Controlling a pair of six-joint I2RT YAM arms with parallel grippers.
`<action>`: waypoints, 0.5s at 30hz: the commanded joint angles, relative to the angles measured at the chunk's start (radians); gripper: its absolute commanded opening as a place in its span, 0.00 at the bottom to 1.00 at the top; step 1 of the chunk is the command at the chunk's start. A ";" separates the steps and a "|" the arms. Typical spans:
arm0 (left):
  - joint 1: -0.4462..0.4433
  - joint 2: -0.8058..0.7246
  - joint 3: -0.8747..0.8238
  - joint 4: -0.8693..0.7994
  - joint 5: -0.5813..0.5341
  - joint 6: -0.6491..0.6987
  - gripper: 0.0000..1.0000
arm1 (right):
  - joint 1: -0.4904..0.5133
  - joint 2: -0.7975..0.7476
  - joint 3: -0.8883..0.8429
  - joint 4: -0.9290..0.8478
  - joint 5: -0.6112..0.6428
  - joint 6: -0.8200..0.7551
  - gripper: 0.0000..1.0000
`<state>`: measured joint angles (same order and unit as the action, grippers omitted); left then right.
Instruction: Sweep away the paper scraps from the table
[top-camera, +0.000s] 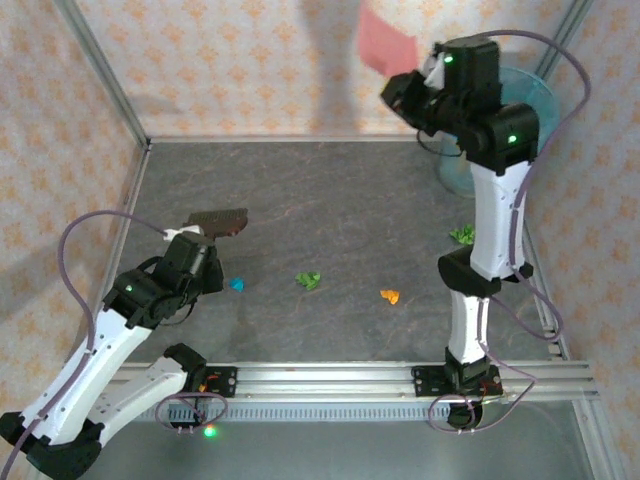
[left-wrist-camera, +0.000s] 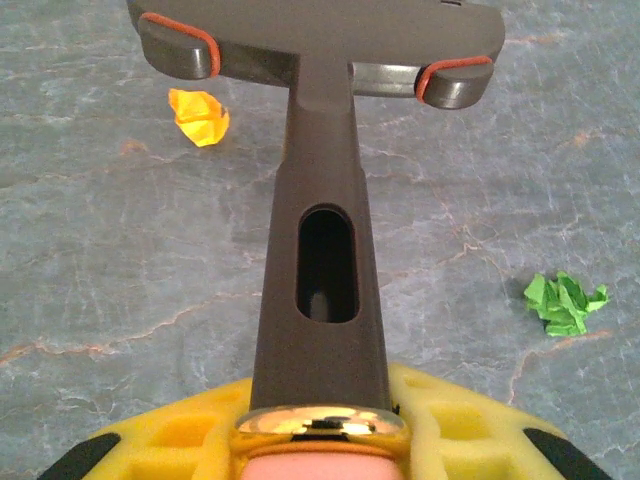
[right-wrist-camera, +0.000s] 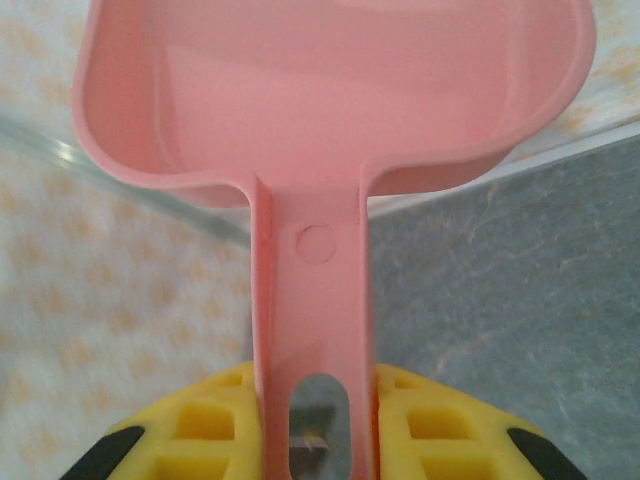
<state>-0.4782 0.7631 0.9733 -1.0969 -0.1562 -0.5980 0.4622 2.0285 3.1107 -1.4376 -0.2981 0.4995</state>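
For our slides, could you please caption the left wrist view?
Left end effector holds the brown brush over the table, orange scrap and green scrap ahead.

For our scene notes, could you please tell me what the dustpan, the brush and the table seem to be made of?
The dustpan: probably moulded plastic, pink, smooth with a soft sheen and a round mould mark on the handle. The brush: likely matte dark brown plastic, with a moulded slot. The table: grey, veined like stone; possibly printed laminate, cannot tell.

The pink dustpan (top-camera: 385, 45) is blurred; the top edge clips the brush (left-wrist-camera: 320, 200).
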 joint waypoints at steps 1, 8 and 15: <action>-0.011 -0.038 0.017 -0.023 -0.113 -0.034 0.00 | 0.112 0.008 0.044 -0.165 0.136 -0.184 0.00; -0.011 -0.067 0.025 -0.049 -0.180 -0.059 0.00 | 0.258 -0.005 -0.092 -0.229 0.180 -0.217 0.00; -0.010 -0.074 0.024 -0.046 -0.176 -0.059 0.00 | 0.266 -0.147 -0.229 -0.239 0.311 -0.230 0.00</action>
<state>-0.4782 0.7040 0.9737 -1.1374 -0.2741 -0.6395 0.7277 1.9999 2.9231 -1.6222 -0.0967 0.3012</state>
